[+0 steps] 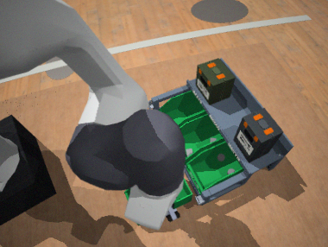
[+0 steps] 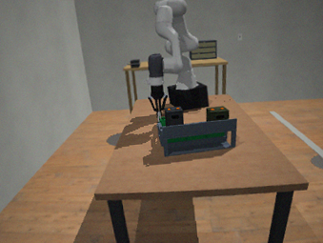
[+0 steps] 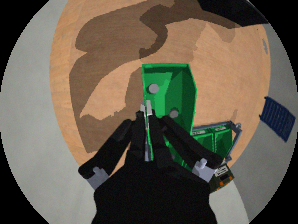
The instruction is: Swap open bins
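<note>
A green open bin (image 3: 169,99) with grey parts in it stands on the table in front of the shelf. In the top view only its corner (image 1: 185,194) shows under my arm. My gripper (image 3: 146,106) is straight above it, fingers shut on the bin's thin left side wall. It also shows in the exterior view (image 2: 158,108), at the shelf's left end. The blue-grey shelf (image 1: 242,129) holds three green bins side by side. The far one (image 1: 183,104) looks empty, and the near one (image 1: 217,161) holds grey parts.
Two dark boxes with orange marks (image 1: 216,79) (image 1: 257,136) stand on the shelf's upper board behind the bins. My black base (image 1: 19,168) is on the table to the left. My arm hides the table right in front of the shelf in the top view.
</note>
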